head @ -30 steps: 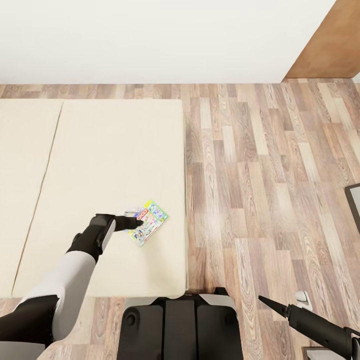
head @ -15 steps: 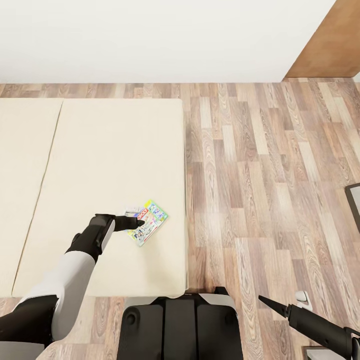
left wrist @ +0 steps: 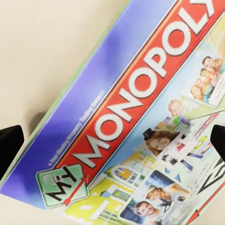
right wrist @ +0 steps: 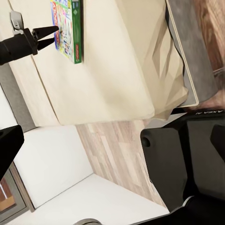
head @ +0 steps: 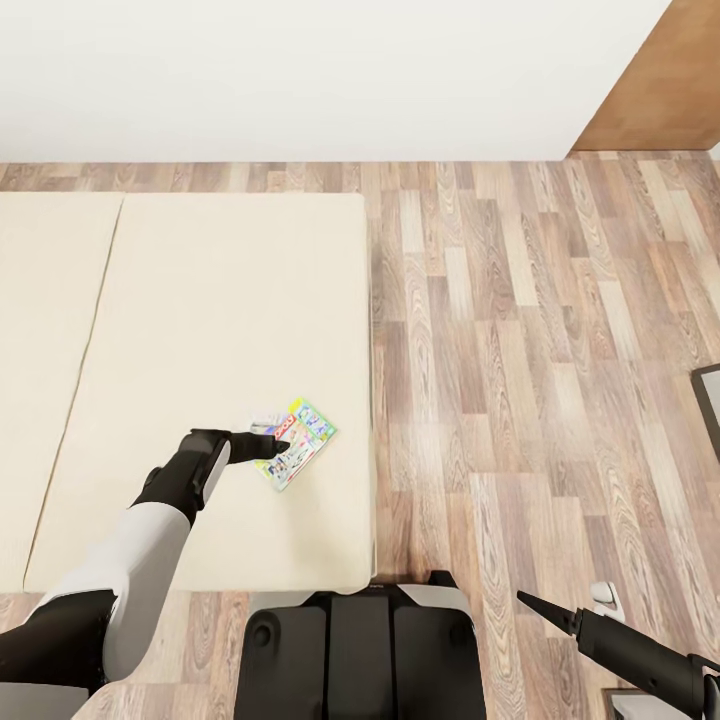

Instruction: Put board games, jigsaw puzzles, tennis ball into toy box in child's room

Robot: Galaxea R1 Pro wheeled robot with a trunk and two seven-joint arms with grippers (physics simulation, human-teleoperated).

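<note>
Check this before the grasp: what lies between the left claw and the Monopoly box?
Nothing: in the head view the left claw is already over the Monopoly box.

Monopoly board game [head: 297, 444], flat, askew near beige bed [head: 200, 330] corner

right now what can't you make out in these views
- Monopoly box: its near-left corner in the head view is covered by the left gripper, so contact or grip cannot be judged.
- Same box in the left wrist view: cut off by the picture edges; the fingers show as dark corners.
- Something pale behind the box: too small and largely covered to identify.
- Right gripper: seen side-on, so its opening is unclear.
</note>
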